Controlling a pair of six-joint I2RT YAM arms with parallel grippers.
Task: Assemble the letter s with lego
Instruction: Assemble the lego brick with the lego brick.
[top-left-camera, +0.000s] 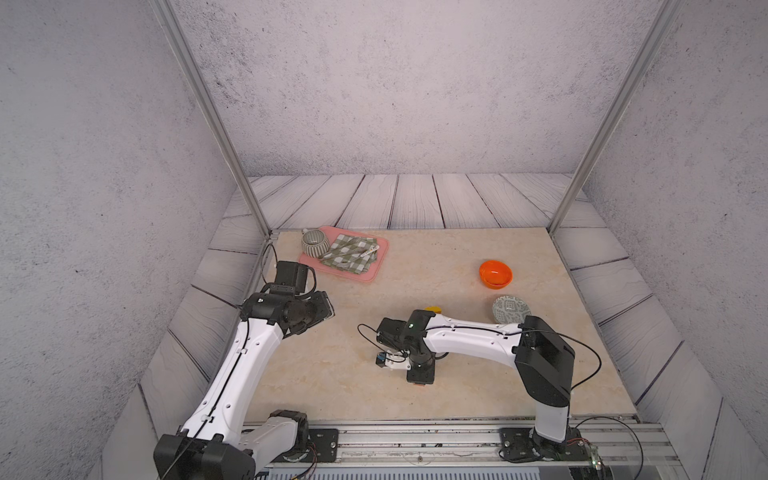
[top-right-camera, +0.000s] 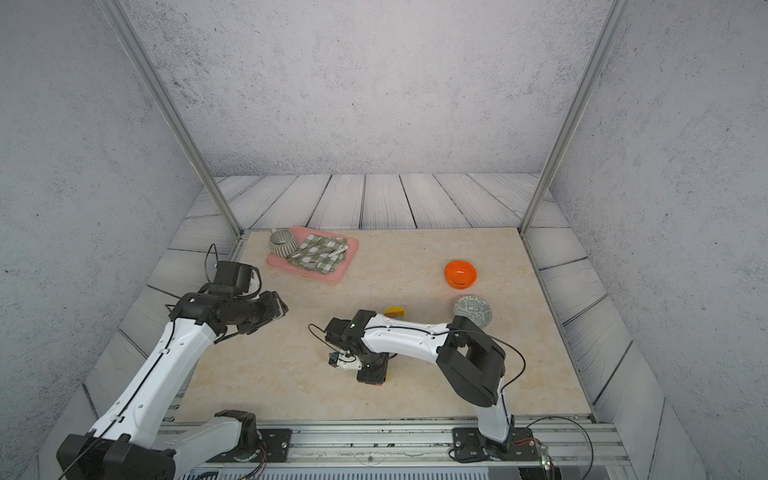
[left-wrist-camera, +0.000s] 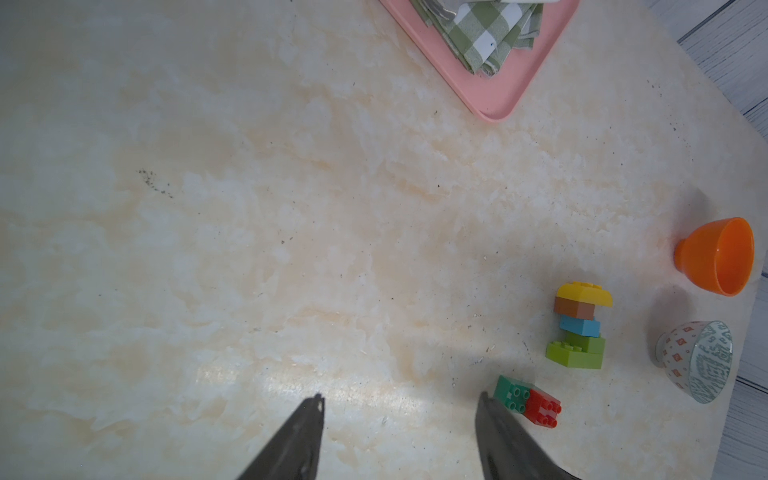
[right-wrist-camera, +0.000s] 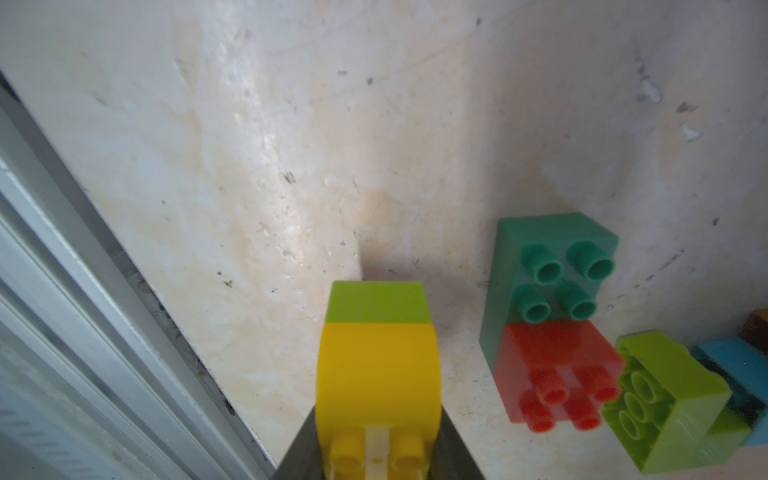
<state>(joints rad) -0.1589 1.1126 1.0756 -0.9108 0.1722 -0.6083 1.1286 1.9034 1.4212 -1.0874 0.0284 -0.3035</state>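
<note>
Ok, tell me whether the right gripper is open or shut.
Shut on the yellow brick: the right wrist view shows the right gripper clamping its two sides, a lime brick joined to its far end.

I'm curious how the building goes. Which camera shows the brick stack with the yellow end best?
The left wrist view: the brick stack shows whole, yellow, brown, blue, dark green, lime. In both top views the right arm hides nearly all but its yellow end. The right wrist view catches only its lime end and some blue.
</note>
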